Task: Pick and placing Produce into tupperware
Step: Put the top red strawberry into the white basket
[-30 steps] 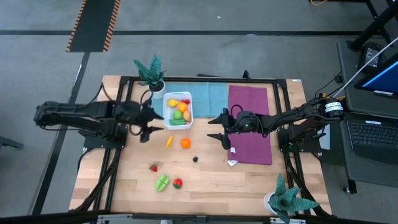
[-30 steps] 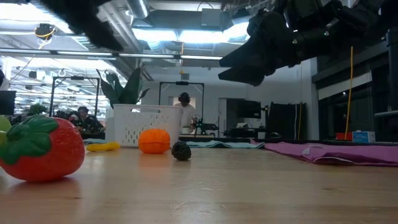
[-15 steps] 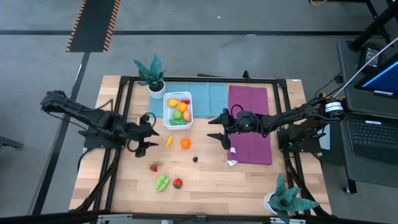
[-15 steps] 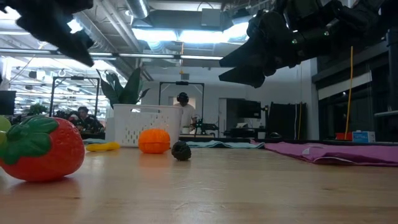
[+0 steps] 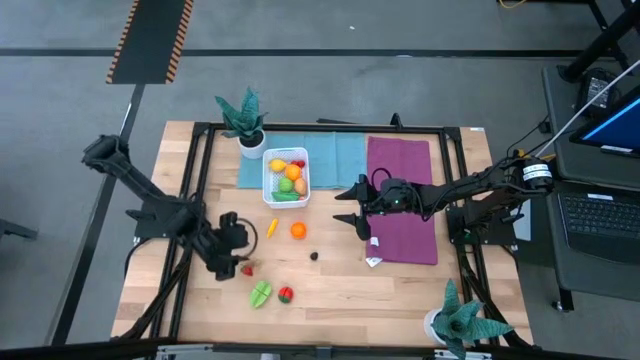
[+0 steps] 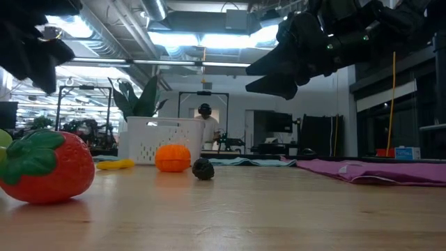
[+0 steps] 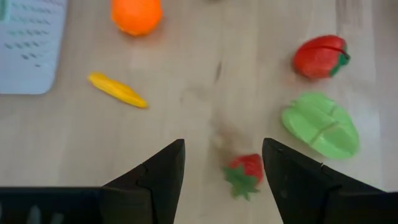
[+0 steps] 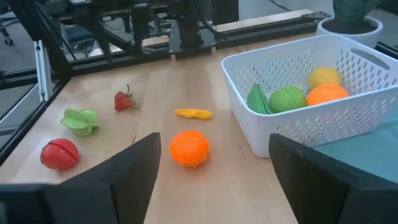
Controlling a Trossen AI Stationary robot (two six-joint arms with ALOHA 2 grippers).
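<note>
Left wrist: strawberry (image 7: 245,172) below open claw (image 7: 222,163).

The bench (image 5: 330,290) is pale, smooth wood. The tupperware (image 8: 292,93) looks like perforated white plastic, the produce (image 8: 189,148) glossy plastic, and the purple mat (image 5: 402,200) soft matt cloth.

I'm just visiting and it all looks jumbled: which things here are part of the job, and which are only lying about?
Part of the job: white basket, orange, yellow piece, strawberry, green piece, red piece, small dark piece.

Lying about: potted plants, teal cloth, purple cloth.
</note>
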